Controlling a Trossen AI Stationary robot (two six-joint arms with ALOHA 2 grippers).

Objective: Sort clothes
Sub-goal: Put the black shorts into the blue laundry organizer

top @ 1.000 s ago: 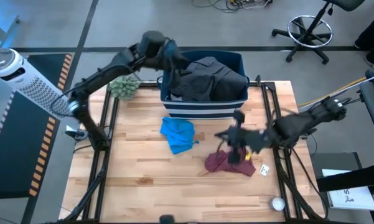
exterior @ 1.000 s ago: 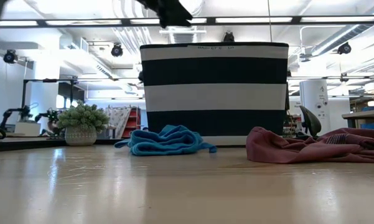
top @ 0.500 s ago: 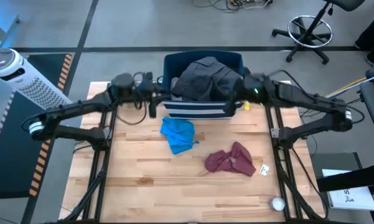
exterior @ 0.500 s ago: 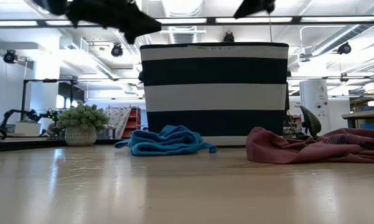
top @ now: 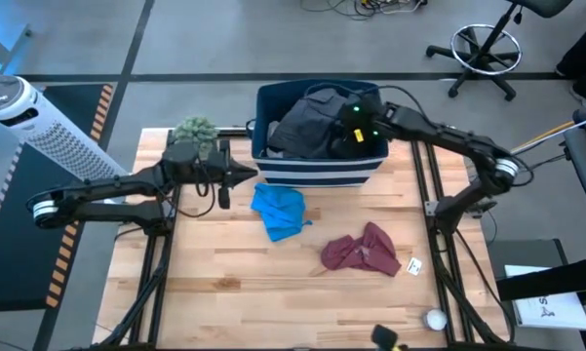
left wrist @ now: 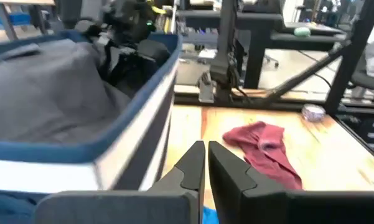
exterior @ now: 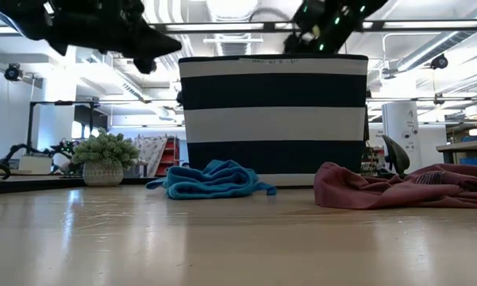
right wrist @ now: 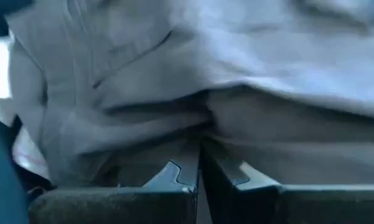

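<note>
My right gripper, fingers pinched together, is down on the dark grey garment in the bin at the table's back edge; next I'd open and grab it.

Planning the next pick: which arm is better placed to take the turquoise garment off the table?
The left. Its gripper hangs just beside the turquoise garment, fingers shut and empty. The right gripper is down in the striped bin, against the dark grey garment.

Overhead, table-level, two wrist cameras
</note>
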